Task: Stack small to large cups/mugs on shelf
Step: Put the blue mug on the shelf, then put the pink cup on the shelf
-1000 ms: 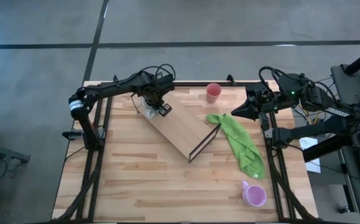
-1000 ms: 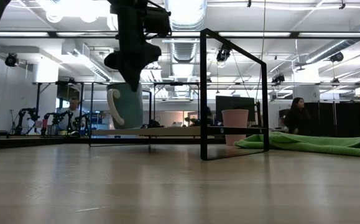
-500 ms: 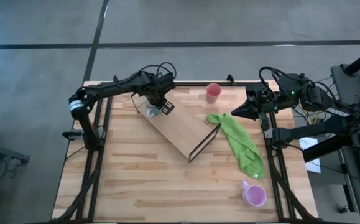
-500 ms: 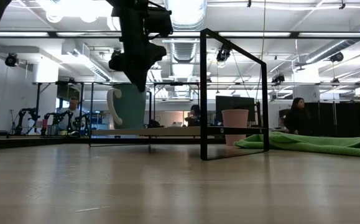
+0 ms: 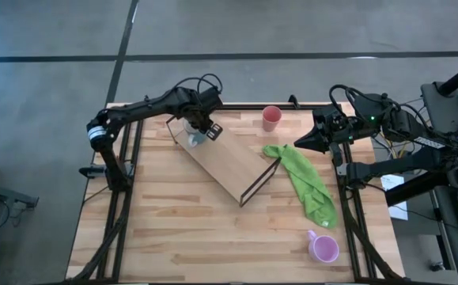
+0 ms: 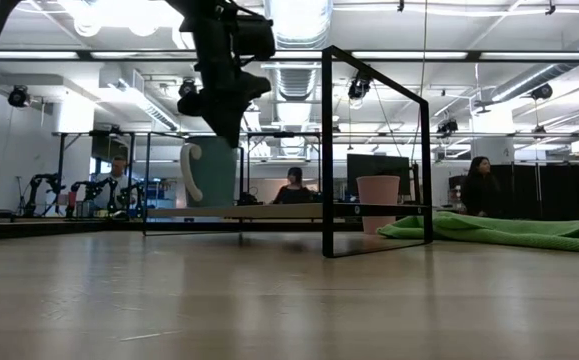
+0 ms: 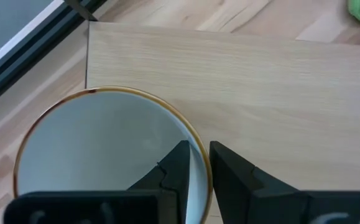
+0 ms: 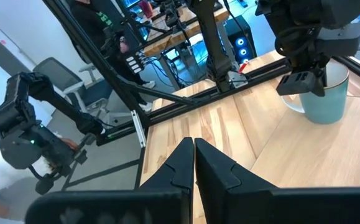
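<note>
The left tool [image 5: 200, 129] hangs over the teal mug [image 5: 191, 138], which stands at the shelf's [image 5: 227, 165] far-left corner; its fingers pinch the mug's rim, one inside and one outside. This looks like the placing step, and next it should let go and lift clear. The pink cup [image 5: 271, 117] stands on the counter [image 5: 173, 229] beyond the shelf. The right tool [image 5: 300, 143] waits closed at the right edge. The purple mug [image 5: 323, 248] stands near-right.
</note>
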Controlling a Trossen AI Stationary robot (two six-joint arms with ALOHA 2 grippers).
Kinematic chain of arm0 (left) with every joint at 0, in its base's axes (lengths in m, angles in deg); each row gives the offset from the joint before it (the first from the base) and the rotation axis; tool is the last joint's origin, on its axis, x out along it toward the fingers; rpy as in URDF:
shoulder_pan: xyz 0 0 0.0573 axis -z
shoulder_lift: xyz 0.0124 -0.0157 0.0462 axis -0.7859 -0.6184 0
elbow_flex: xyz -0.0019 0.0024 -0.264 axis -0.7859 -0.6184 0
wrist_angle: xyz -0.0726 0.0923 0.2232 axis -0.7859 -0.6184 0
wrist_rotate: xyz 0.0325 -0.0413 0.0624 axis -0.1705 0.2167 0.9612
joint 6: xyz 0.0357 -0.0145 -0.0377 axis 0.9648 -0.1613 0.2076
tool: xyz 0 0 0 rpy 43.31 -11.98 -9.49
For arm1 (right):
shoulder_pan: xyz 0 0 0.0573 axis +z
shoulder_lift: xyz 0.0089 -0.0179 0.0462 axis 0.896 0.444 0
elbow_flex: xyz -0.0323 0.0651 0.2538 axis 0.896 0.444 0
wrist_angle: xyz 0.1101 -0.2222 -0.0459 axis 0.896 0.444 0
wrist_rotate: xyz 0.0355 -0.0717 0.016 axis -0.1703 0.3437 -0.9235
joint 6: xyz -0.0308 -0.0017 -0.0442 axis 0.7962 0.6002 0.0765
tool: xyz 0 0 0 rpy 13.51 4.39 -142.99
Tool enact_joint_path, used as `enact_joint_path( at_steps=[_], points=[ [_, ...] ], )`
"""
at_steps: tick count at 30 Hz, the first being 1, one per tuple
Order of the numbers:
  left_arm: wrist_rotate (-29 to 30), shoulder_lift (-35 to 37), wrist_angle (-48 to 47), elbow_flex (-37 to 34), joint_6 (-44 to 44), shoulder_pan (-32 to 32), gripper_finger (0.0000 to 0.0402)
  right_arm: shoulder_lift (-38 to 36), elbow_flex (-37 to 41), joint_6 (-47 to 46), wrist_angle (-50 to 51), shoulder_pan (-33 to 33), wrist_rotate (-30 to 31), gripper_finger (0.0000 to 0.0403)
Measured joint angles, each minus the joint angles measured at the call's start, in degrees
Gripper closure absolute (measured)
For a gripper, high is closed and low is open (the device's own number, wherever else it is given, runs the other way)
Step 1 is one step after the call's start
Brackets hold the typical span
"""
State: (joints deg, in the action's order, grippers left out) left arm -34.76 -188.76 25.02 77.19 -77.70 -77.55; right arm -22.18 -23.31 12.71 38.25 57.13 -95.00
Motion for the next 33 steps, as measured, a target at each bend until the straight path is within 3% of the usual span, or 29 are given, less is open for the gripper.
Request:
enact_joint_path(
  at_steps=[22, 33],
  points=[
    [-1.4, 0.1, 0.0, 0.4, 0.1, -0.2, 0.0354, 0.0, 0.0, -3.7, 0.0, 0.0, 0.0, 0.0394],
    [-0.3, 0.1, 0.0, 0.4, -2.8, -0.8, 0.0279, 0.0, 0.0, -3.6, 0.0, 0.0, 0.0, 0.0394]
  ],
)
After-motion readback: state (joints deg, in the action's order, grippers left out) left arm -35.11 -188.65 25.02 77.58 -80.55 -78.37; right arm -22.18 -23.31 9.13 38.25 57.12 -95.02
